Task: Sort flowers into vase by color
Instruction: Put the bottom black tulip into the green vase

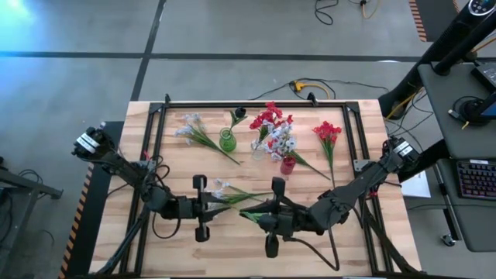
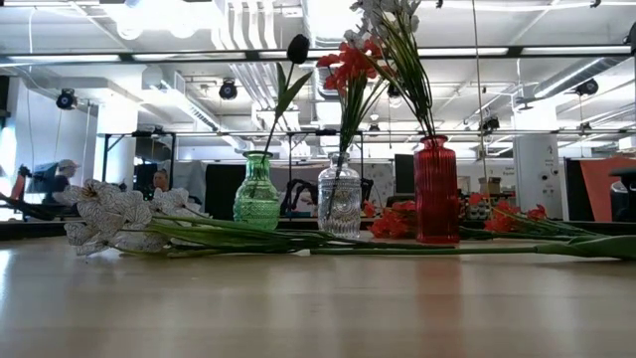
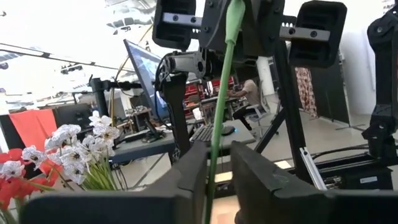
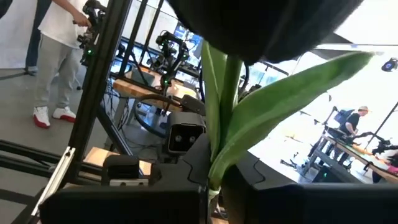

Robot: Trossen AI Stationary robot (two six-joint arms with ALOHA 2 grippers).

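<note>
Stem in hand: a dark-budded tulip is held above the table [image 1: 116, 240], its green stalk running between both sets of jaws.
Right gripper [image 1: 263, 217]: jaws pressed together on the stalk; in its wrist view stalk and leaf rise straight out of the fingers.
Left gripper [image 1: 203, 208]: jaws nearly together around the same stalk; whether they grip or only flank it cannot be told.
Likely reason: with both grippers on one stalk, this looks like a handover, so the stem can be re-gripped and stood upright for a vase.
Vases: three, well beyond both jaws — green [image 1: 227, 140], clear [image 1: 259, 152], red [image 1: 287, 165].
Already in vases: one dark bud in the green, red blossoms in the clear, pale blossoms in the red.
Loose on the table: one pale spray [image 1: 192, 130] beyond the left jaws, another near them, one red spray [image 1: 328, 136] beyond the right jaws.
</note>
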